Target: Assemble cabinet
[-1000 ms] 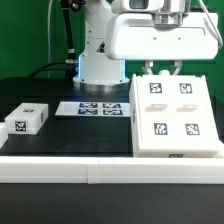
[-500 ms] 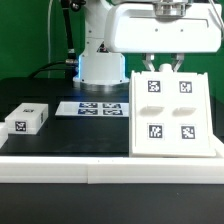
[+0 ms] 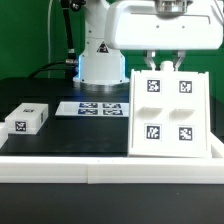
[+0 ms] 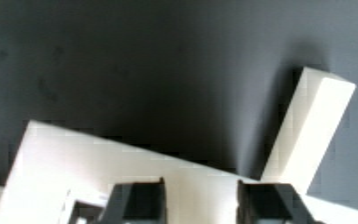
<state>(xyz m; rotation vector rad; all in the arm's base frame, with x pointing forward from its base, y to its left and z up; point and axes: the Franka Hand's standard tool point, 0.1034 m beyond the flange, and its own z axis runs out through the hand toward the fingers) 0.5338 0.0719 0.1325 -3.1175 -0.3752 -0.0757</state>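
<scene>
Cabinet [image 3: 170, 112] body sits at right of the exterior frame on the black bench [image 3: 60, 135], tagged face toward camera, claw [image 3: 164, 62] at its top edge. Fingers are apart with white plastic between them in the wrist view; firm grip or mere contact, cannot tell. Judged: rigid hollow plastic, light but bulky, smooth and slip-prone; best held by the round knob on its top.

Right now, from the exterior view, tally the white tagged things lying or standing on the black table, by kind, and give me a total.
Cabinet body: 1
Small tagged block: 1
Marker board: 1
Total: 3
</scene>
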